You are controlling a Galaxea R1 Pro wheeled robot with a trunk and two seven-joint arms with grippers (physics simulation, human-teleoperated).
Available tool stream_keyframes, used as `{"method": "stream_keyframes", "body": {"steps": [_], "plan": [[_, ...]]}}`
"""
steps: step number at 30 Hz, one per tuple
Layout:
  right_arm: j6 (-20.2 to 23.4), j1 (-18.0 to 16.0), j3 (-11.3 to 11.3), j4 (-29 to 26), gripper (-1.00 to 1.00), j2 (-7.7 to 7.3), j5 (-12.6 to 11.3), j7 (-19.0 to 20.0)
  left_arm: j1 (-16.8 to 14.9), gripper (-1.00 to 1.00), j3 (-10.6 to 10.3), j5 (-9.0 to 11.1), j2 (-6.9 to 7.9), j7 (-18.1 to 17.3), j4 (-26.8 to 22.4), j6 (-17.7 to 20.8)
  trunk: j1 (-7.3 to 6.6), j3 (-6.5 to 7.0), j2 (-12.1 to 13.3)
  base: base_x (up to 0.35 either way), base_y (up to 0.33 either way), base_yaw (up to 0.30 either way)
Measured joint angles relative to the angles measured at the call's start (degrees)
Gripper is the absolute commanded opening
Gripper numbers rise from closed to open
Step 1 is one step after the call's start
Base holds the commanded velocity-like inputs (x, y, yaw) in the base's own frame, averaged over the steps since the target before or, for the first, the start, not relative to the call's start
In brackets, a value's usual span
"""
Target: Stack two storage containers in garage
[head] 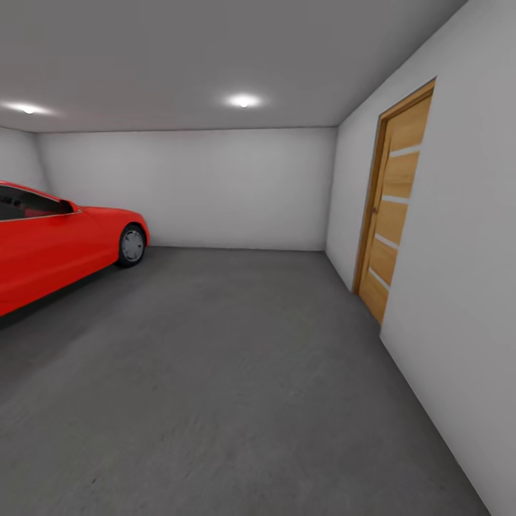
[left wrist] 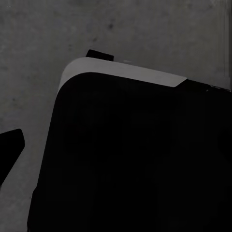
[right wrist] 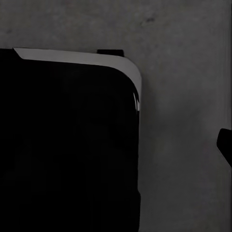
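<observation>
I am in the garage, over its dark grey concrete floor point(head: 236, 373), with plain white-grey walls around. The two storage containers are out of view. The left wrist view looks down on the floor point(left wrist: 43, 34) and the black, grey-edged body of my own base point(left wrist: 135, 159); one dark fingertip point(left wrist: 10, 147) of the left gripper juts in at the edge. The right wrist view has the same base point(right wrist: 63, 145) over concrete, with one dark fingertip point(right wrist: 226, 145) of the right gripper at the edge. Nothing is seen between the fingers.
A red car point(head: 50, 244) stands at the left, nose toward the back wall point(head: 193, 186). A wooden door with horizontal panels point(head: 390, 222) is set in the right wall. Open concrete stretches ahead between car and wall.
</observation>
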Motion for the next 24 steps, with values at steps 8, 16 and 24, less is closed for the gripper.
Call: {"method": "stream_keyframes", "body": {"steps": [8,16,24], "plan": [[0.21,0.00,-0.01,-0.04,1.00,-0.24,-0.02,-0.07,0.00,1.00,0.00,0.00,0.00,0.00,-0.01,-0.10,0.00,0.00,0.00,0.323,0.000,0.000],[0.07,0.00,-0.06,-0.13,1.00,-1.42,0.12,-0.07,0.00,1.00,0.00,0.06,0.05,0.00,-0.05,0.00,0.00,0.00,0.00,0.324,0.000,0.000],[0.28,0.00,-0.15,-0.14,1.00,-1.03,0.14,-0.36,0.00,1.00,0.00,0.08,0.00,0.00,-0.05,0.17,0.00,0.00,0.00,0.323,0.000,0.000]]}}
